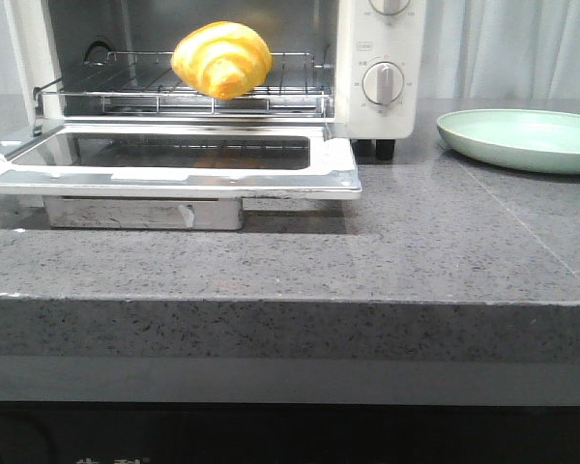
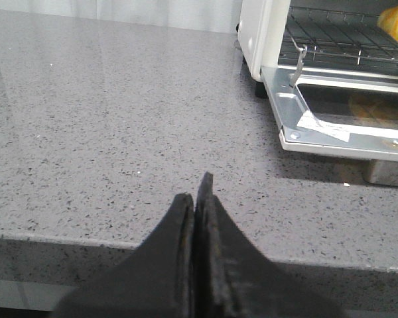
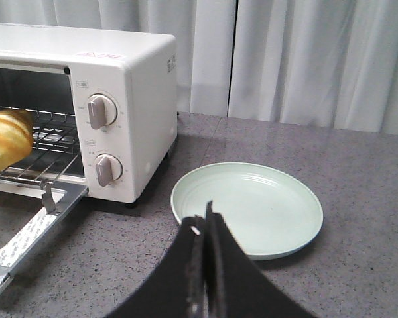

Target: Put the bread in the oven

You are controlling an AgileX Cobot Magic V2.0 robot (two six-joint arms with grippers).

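The bread (image 1: 222, 59), a glossy golden roll with paler stripes, lies on the wire rack (image 1: 271, 92) inside the white oven (image 1: 387, 68). The oven's glass door (image 1: 174, 155) is dropped open. The bread also shows in the left wrist view (image 2: 397, 23) and the right wrist view (image 3: 6, 139). My left gripper (image 2: 198, 189) is shut and empty over the grey counter, left of the oven. My right gripper (image 3: 202, 213) is shut and empty, near the front rim of the plate. Neither gripper shows in the front view.
A pale green round plate (image 1: 522, 138) lies empty on the counter to the right of the oven, also in the right wrist view (image 3: 252, 205). The oven's knobs (image 1: 383, 83) face forward. The counter's front edge (image 1: 290, 302) runs across below. White curtains hang behind.
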